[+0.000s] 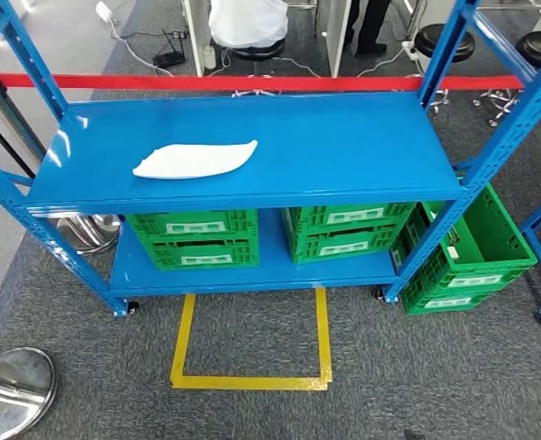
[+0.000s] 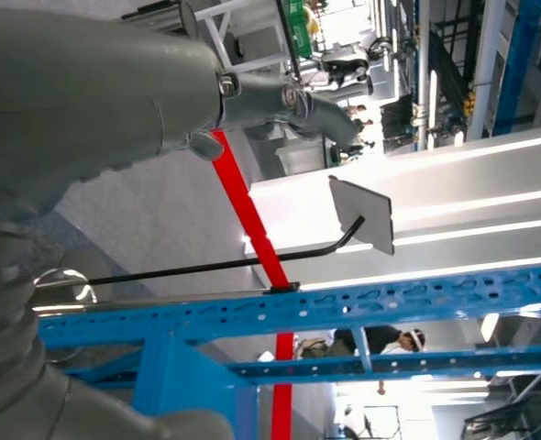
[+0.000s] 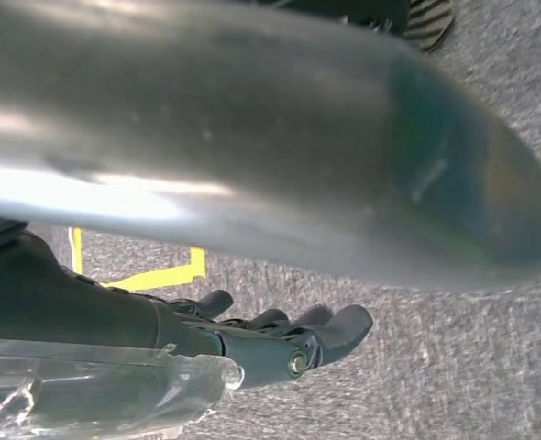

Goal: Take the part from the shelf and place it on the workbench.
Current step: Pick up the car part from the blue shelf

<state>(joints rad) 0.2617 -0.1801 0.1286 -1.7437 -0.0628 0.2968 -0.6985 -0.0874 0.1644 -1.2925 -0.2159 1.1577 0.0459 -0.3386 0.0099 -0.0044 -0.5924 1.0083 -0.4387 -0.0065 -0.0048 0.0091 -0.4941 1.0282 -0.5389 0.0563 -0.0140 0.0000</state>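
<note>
The white part lies flat on the top board of the blue shelf, toward its left end. Below it, green crates sit on the lower board, with another green crate on the grey carpet beside the frame. Yellow tape marks the carpet before me, and a red barrier runs behind. My left hand holds nothing, fingers stretched out. My right hand hangs over carpet, fingers loosely extended, empty.
</note>
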